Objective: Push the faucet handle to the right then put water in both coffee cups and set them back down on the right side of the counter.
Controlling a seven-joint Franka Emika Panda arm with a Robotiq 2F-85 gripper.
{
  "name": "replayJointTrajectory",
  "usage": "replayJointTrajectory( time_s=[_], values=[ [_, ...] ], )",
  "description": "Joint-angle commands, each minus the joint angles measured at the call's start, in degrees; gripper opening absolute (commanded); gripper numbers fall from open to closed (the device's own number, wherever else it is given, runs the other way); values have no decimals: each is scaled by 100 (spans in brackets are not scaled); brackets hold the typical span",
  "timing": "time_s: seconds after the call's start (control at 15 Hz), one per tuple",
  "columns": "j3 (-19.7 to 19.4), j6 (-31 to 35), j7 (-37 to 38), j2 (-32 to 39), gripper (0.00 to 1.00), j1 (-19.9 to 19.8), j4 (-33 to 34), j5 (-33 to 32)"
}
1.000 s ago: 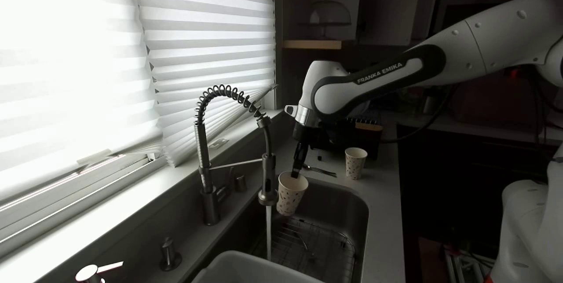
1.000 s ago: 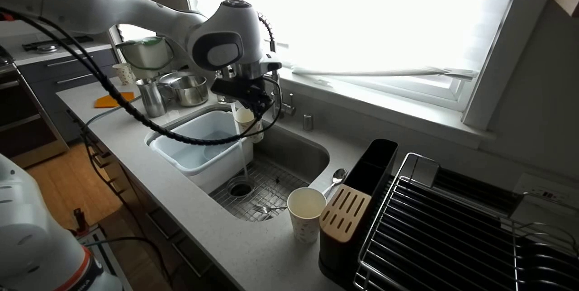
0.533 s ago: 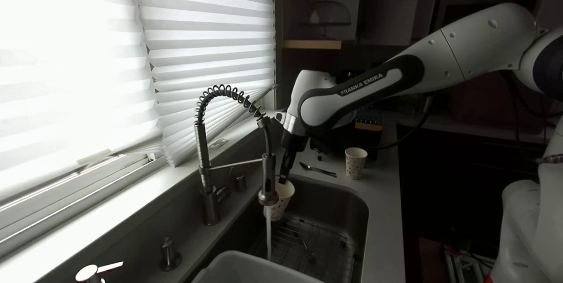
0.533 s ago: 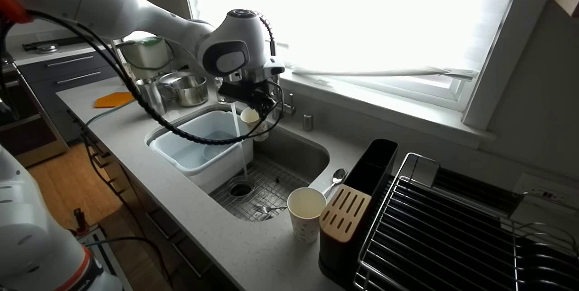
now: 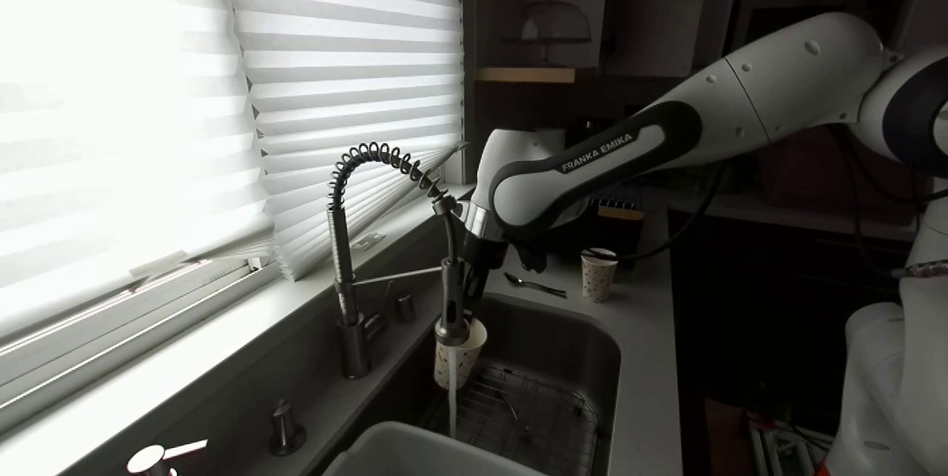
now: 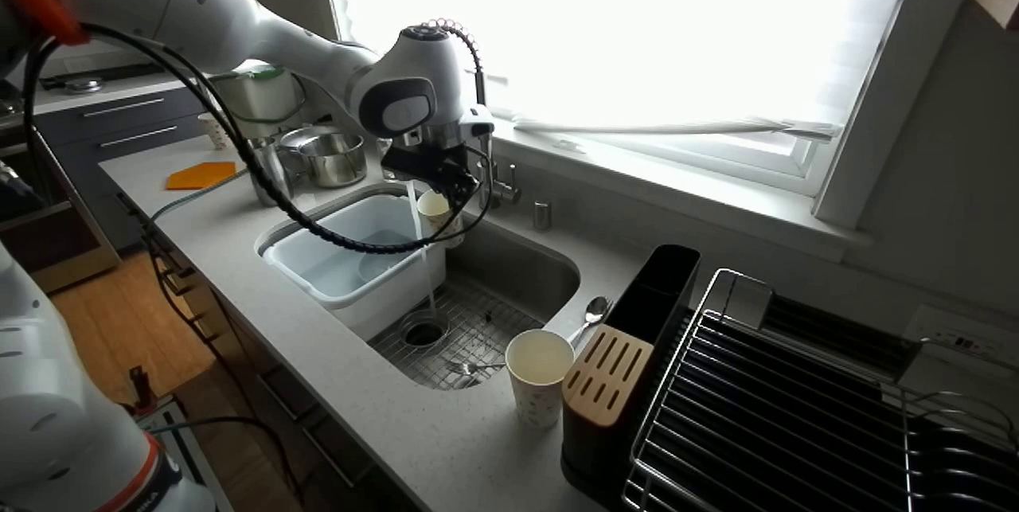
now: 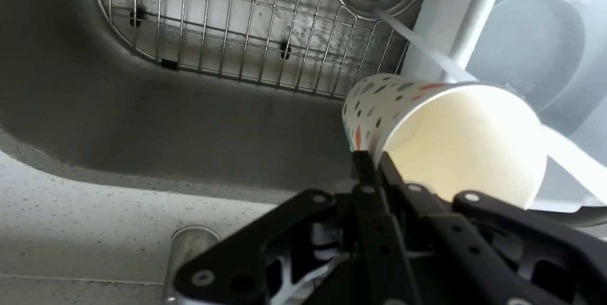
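My gripper is shut on the rim of a speckled paper coffee cup, one finger inside it and one outside. The cup hangs tilted over the sink, with its mouth showing in an exterior view. In an exterior view it is partly hidden behind the faucet's spray head. Water runs from the faucet to the drain and passes the cup's outside. The inside of the cup that shows holds no visible water. The second coffee cup stands upright on the counter. The faucet handle is behind the sink.
A white tub fills one side of the sink; a wire grid lies in the other. A cutlery holder and dish rack stand near the second cup. Spoon and fork lie by the sink. Another cup and pots stand farther back.
The arm has carried the held cup lower and toward the faucet, so it now sits behind the spray head in an exterior view. The water kept running. The second cup has not moved.
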Motion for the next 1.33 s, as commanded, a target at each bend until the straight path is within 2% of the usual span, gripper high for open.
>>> replayJointTrajectory(
  time_s=[0.0, 0.6, 1.27],
  values=[
    [122, 79, -109, 108, 1, -56, 41, 148],
    [311, 55, -321, 160, 1, -30, 47, 407],
    [328, -13, -383, 177, 1, -66, 54, 406]
  ],
)
